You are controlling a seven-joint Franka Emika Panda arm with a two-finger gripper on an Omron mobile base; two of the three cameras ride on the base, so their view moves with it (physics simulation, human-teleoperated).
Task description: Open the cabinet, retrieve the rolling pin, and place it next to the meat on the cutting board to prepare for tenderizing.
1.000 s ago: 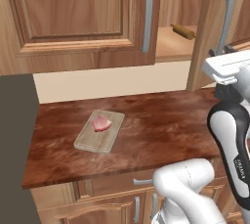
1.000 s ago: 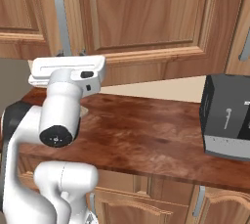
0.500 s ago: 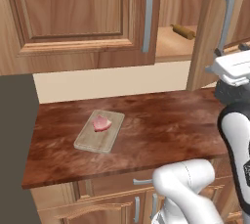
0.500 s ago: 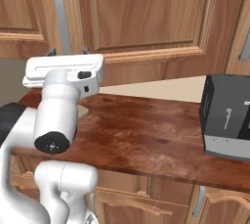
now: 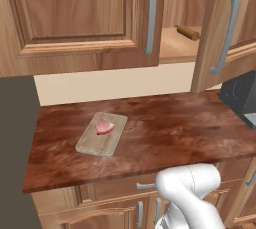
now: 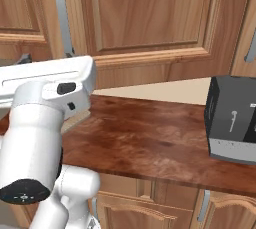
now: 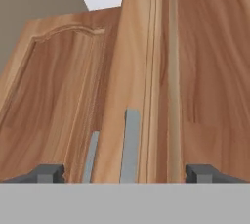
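Nearest in the left base view, the thin pale tan wooden cutting board (image 5: pixel 102 134) lies on the dark reddish wooden countertop (image 5: pixel 165 133), toward its left end, with the small raw pink-red chunk of meat (image 5: pixel 104 126) on the board's far half. A dark boxy appliance (image 5: pixel 241 95) stands at the counter's right end. In the hand view the two-finger gripper (image 7: pixel 125 174) has its dark fingertips (image 7: pixel 47 173) spread wide with nothing between them, looking along the grey bar handle (image 7: pixel 129 145) of the door. Farther back and higher, the tall brown wooden wall cabinet (image 5: pixel 181 28) stands with its door (image 5: pixel 226 28) swung open, and the slim light-brown wooden rolling pin (image 5: pixel 187 32) lies on the inside shelf, angled. It is probably stiff, smooth and fairly light, and round enough to roll; a grasp across the middle of the barrel should keep it level, since the narrow knobbed ends would let it tip
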